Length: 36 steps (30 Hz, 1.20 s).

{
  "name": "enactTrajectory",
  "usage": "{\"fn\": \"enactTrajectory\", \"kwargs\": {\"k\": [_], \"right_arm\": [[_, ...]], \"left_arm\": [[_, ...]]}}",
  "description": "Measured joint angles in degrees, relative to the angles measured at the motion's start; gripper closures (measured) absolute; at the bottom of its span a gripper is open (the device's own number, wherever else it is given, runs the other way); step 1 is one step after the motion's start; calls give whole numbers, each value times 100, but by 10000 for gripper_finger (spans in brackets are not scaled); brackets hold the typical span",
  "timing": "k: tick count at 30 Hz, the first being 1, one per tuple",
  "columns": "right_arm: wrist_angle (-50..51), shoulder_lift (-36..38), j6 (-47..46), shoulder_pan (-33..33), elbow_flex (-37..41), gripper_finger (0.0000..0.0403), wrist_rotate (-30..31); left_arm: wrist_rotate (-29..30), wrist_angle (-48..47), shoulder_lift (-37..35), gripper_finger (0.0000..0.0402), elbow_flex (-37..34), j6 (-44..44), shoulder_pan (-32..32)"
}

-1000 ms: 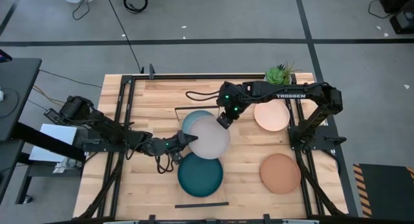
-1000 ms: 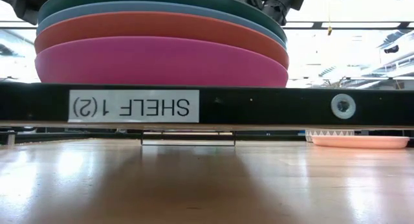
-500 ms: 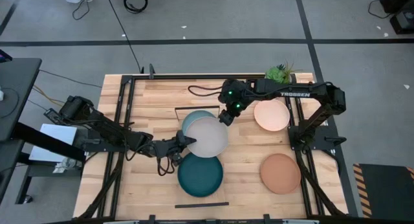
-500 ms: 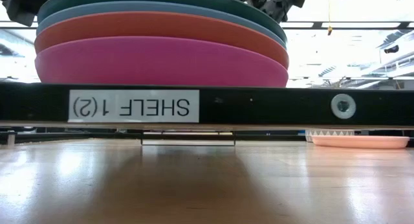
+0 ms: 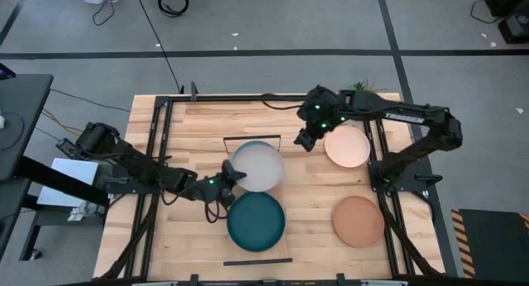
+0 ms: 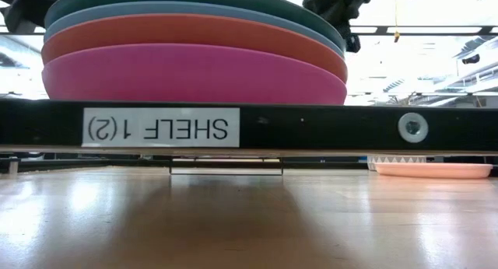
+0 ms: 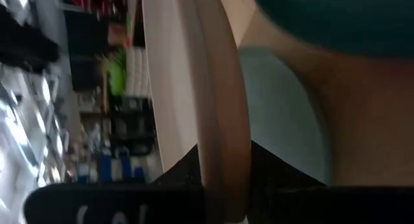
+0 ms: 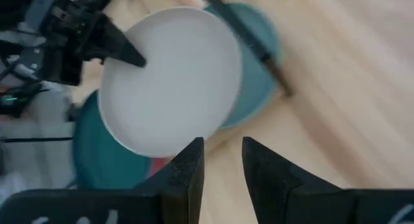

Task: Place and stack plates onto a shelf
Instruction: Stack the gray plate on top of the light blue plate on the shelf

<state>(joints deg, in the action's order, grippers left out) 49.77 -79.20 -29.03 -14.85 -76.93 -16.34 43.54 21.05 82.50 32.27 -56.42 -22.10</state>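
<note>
While my left gripper (image 5: 234, 175) clamps the near-left rim of the grey plate (image 5: 257, 166) over the pale aqua plate (image 8: 259, 62), my right gripper (image 5: 304, 140), slightly parted and empty, hangs beside the peach plate (image 5: 348, 147).

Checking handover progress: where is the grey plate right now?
High view: the grey plate sits mid-table over the pale aqua plate, its edge gripped by the left gripper, just beyond the dark teal plate.

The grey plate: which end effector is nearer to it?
Left. The left end effector grips the rim of the grey plate, while the right end effector, open, is off it, beside the peach plate.
</note>
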Motion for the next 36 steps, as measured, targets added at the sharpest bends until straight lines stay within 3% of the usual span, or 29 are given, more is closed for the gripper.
{"fn": "enactTrajectory", "kwargs": {"k": [5,12,23,28,36], "right_arm": [[239,361,75,424,0,293,1119],[266,589,76,972,0,293,1754],[311,481,14,1227,-2,293,1954],[341,457,14,1302,-2,293,1974],[349,457,10,1497,-2,293,2150]], "left_arm": [[367,-420,0,337,0,484,143],[210,-401,0,331,0,590,137],[161,-439,-65,234,0,884,23],[51,-498,-418,215,4,782,-93],[-1137,-1958,-837,214,4,1581,510]]}}
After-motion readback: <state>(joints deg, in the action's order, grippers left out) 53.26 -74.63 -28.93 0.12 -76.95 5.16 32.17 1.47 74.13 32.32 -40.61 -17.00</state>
